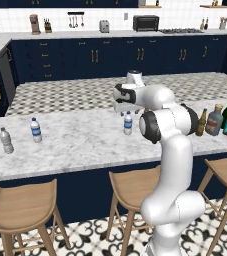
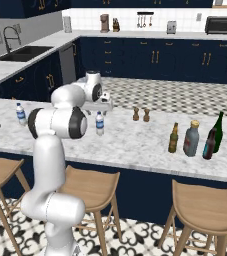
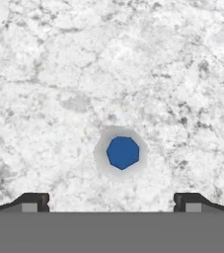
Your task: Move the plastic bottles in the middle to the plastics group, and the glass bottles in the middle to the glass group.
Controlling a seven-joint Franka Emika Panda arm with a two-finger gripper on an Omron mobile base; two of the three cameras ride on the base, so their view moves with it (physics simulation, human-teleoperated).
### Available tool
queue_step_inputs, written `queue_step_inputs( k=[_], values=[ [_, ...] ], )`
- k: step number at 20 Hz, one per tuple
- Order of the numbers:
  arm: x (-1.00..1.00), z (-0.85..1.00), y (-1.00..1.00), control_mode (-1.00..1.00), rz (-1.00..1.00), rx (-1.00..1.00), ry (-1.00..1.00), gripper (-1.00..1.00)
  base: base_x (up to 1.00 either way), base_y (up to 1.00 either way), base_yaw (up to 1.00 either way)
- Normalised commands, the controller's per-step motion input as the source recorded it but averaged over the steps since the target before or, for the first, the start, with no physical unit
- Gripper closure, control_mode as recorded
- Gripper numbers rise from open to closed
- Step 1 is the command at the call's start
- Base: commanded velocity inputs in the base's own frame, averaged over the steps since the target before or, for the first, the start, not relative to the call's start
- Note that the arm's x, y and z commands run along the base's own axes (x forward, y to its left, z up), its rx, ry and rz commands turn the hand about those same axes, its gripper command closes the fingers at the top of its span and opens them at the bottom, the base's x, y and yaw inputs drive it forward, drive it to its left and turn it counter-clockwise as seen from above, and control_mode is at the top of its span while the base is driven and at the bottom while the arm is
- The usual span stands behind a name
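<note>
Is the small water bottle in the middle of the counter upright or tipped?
Upright: the water bottle stands on its base, and the hand view looks straight down on its cap.

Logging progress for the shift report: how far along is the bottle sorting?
Done: apparently the glass bottles, all standing in the glass group. In hand: the gripper, jaws open, hangs over the middle plastic bottle, not yet gripped. Left: carry it to the plastics group.

Upright water bottle (image 1: pixel 128 123) beneath gripper (image 1: pixel 122 107)
</note>
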Motion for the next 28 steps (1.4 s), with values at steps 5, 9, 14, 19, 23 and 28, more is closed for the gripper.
queue_step_inputs(
  k=[5,9,14,19,23,28],
  values=[
    [0.12,-0.30,0.00,-1.00,0.00,0.00,0.00,-1.00,0.00,0.00,0.00],
    [0.08,-0.11,0.00,-1.00,0.00,0.00,0.00,-1.00,0.00,0.00,0.00],
    [0.05,-0.07,0.00,-1.00,0.00,0.00,0.00,-1.00,0.00,0.00,0.00],
    [0.03,-0.05,0.00,-1.00,0.00,0.00,0.00,-1.00,0.00,0.00,0.00],
    [0.01,-0.22,0.00,-1.00,0.00,0.00,0.00,-1.00,0.00,0.00,0.00],
    [0.07,-0.14,0.00,-1.00,0.00,0.00,-0.01,-1.00,0.00,0.00,0.00]
  ],
)
